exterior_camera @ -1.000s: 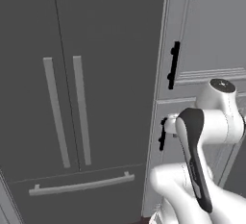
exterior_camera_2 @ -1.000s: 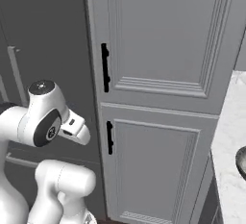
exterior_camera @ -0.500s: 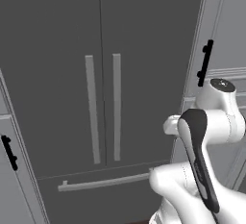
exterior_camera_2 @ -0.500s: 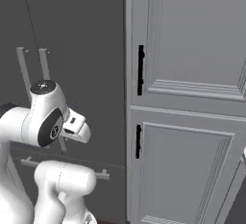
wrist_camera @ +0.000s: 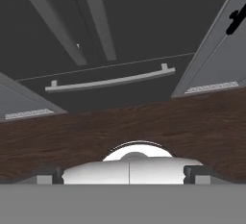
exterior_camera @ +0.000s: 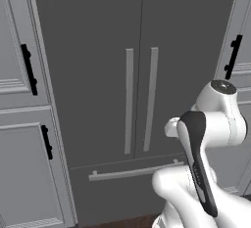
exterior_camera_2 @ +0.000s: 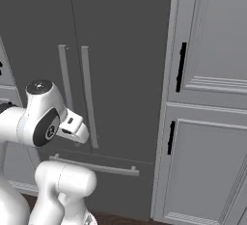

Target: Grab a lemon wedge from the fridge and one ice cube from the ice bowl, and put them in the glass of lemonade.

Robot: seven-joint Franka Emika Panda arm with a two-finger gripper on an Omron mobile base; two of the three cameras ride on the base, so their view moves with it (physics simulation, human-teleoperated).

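Note:
The fridge [exterior_camera: 98,65] stands straight ahead, tall and dark grey, with both doors closed. Two long silver bar handles [exterior_camera: 139,100] run down its middle seam and a horizontal drawer handle [exterior_camera: 137,171] sits lower down. It fills the left of the right base view as the fridge [exterior_camera_2: 111,35]. My arm is folded in front of it. In the hand view my gripper [wrist_camera: 123,174] points down at the floor before the fridge [wrist_camera: 153,21], fingertips [wrist_camera: 48,173] wide apart, open and holding nothing. The lemon wedge, the ice bowl and the glass of lemonade are out of view.
Light grey panelled cabinets with black handles flank the fridge: one cabinet [exterior_camera: 17,124] on its left, another cabinet [exterior_camera_2: 212,122] on its right. Dark wooden floor [wrist_camera: 144,119] lies between me and the fridge's lower drawer.
The whole picture has shifted: the base has driven sideways to the left, so the fridge now sits centred ahead. The arm keeps its folded pose and the gripper stays open.

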